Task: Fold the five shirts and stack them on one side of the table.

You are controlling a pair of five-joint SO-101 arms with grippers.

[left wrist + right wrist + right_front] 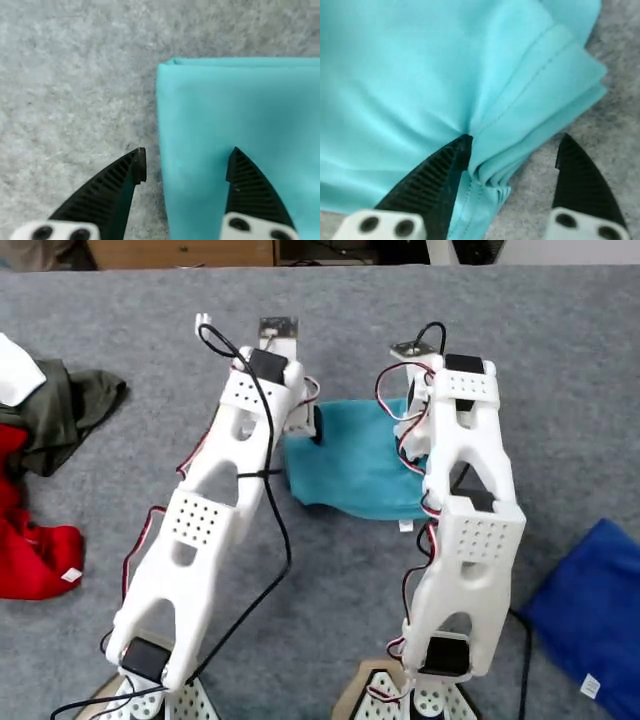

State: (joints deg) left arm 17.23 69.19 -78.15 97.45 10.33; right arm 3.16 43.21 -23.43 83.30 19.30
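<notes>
A teal shirt, partly folded, lies on the grey table between my two arms. My left gripper hangs over its left edge. In the left wrist view that gripper is open and straddles the straight folded edge of the teal shirt, one finger over the cloth and one over the table. My right gripper is at the shirt's right side. The right wrist view shows it open, with the bunched hem layers of the teal shirt between its fingers and one finger pressing into a crease.
A red shirt, a dark green shirt and a white one lie heaped at the table's left edge. A blue shirt lies at the front right. Grey table stretches bare behind the arms.
</notes>
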